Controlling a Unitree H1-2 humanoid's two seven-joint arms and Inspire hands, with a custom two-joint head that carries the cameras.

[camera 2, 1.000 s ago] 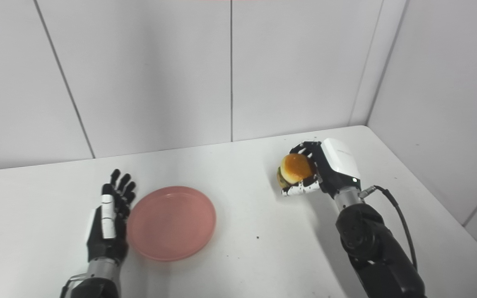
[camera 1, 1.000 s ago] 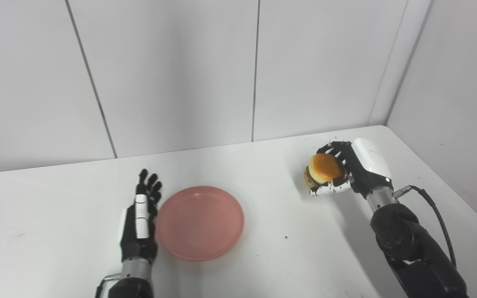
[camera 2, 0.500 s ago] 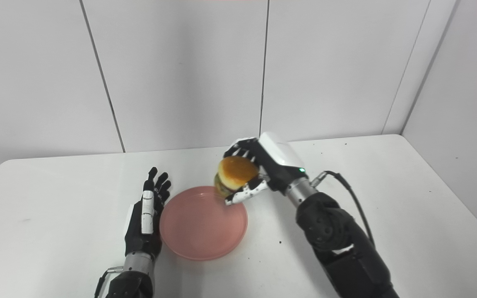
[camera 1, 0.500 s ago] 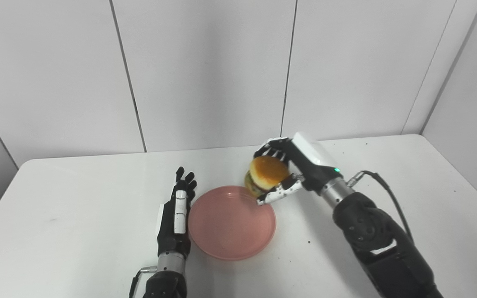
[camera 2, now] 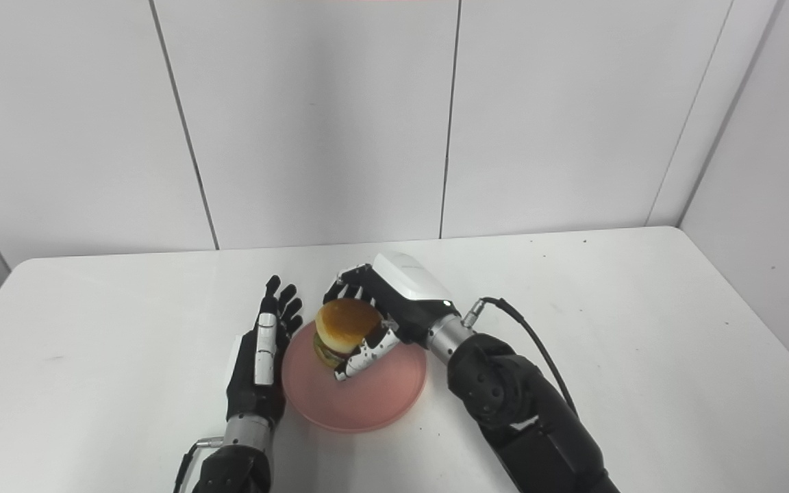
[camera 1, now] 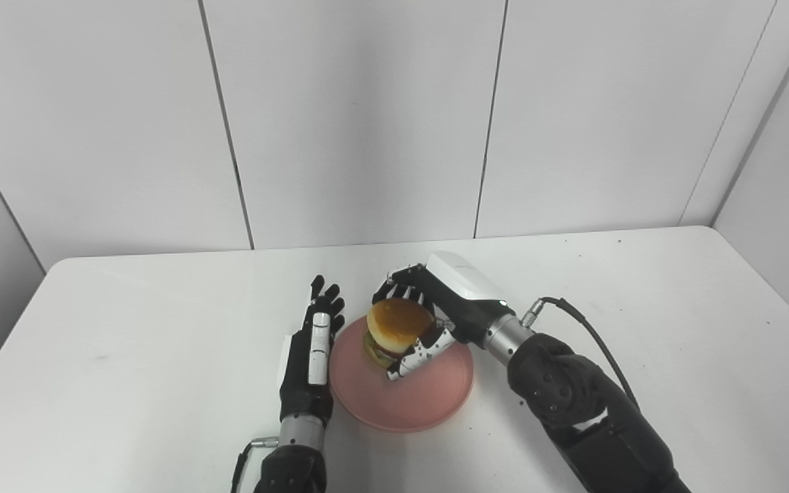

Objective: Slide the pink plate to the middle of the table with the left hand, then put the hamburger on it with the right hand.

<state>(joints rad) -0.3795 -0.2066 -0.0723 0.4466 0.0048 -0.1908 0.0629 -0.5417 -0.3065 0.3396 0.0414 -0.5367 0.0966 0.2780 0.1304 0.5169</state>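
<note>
The pink plate point(camera 1: 429, 400) lies on the white table point(camera 1: 127, 356) near its middle front. My right hand point(camera 1: 435, 311) is shut on the hamburger point(camera 1: 394, 329) and holds it over the plate's left part, close above its surface; I cannot tell whether the burger touches the plate. My left hand point(camera 1: 312, 356) is open, fingers straight and together, standing edge-on against the plate's left rim. The same scene shows in the right eye view, with the hamburger point(camera 2: 343, 331) over the plate point(camera 2: 381, 397).
White wall panels point(camera 1: 367, 116) stand behind the table and along its right side. The right arm's black cable point(camera 1: 593, 335) loops over the table to the right of the plate.
My right hand has carried the hamburger from the table's right side leftward and down, to just over the plate. The camera has turned, shifting the whole view. The left hand stays beside the plate.
</note>
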